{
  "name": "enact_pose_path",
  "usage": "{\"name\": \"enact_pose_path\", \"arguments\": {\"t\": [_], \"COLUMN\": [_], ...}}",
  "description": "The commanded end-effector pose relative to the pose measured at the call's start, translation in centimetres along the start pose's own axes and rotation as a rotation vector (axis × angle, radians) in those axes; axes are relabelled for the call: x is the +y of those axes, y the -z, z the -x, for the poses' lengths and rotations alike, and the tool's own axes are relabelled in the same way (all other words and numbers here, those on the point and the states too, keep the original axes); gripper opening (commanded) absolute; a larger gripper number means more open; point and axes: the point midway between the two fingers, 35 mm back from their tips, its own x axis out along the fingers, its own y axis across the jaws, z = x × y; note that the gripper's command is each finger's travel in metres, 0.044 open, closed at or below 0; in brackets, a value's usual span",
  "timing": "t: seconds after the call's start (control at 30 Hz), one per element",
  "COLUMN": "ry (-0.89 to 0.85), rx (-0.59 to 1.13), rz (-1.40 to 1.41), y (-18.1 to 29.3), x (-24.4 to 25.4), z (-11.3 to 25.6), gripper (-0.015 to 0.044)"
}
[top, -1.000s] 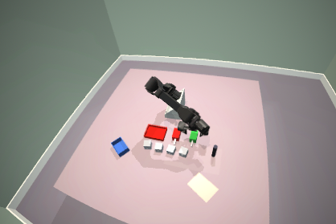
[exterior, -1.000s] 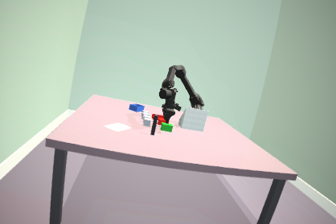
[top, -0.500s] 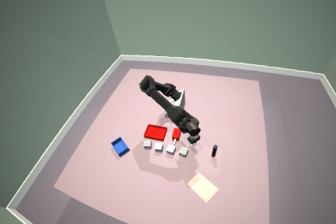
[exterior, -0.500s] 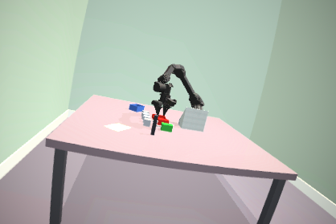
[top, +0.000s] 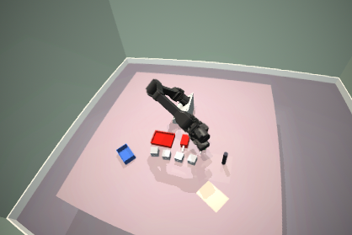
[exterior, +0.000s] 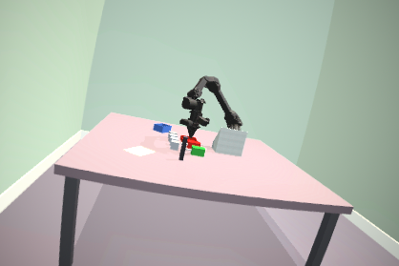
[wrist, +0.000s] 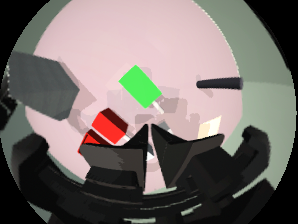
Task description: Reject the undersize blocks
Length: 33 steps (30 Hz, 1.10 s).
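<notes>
- Looking at the red tray (top: pixel 162 139) (exterior: pixel 181 137) (wrist: pixel 89 142), we see no block in it; all four steel blocks (top: pixel 179 157) (exterior: pixel 175 145) (wrist: pixel 164 126) sit in a row beside it.
- Our green gauge (exterior: pixel 198 151) (wrist: pixel 140 86) lies on the worktop (top: pixel 105 118) (exterior: pixel 215 178) (wrist: pixel 100 40), out of any hole.
- Our tool (top: pixel 203 151) (exterior: pixel 191 135) (wrist: pixel 149 125) is almost all the way closed, holding nothing.
- We cannot tell which blocks are tested, so sorting is likely left.
- We have room toward the worktop's edges, but must miss the dark post (top: pixel 225 158) (exterior: pixel 183 149) (wrist: pixel 220 83) near the gauge.
</notes>
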Motion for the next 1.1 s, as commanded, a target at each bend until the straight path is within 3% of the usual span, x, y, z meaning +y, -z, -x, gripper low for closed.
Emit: {"name": "enact_pose_path", "arguments": {"t": [0.0, 0.23, 0.7, 0.77, 1.07], "ry": [0.0, 0.0, -0.001, 0.0, 0.003], "rx": [-0.003, -0.003, -0.001, -0.001, -0.003], "rz": [0.004, -0.026, -0.011, -0.085, -1.075], "y": [-0.1, 0.1, 0.1, 0.4, 5.0], "x": [0.0, 0.1, 0.0, 0.1, 0.7], "z": [0.0, 0.0, 0.0, 0.0, 0.4], "gripper": [0.0, 0.0, 0.0368, 0.0325, 0.0325]}}
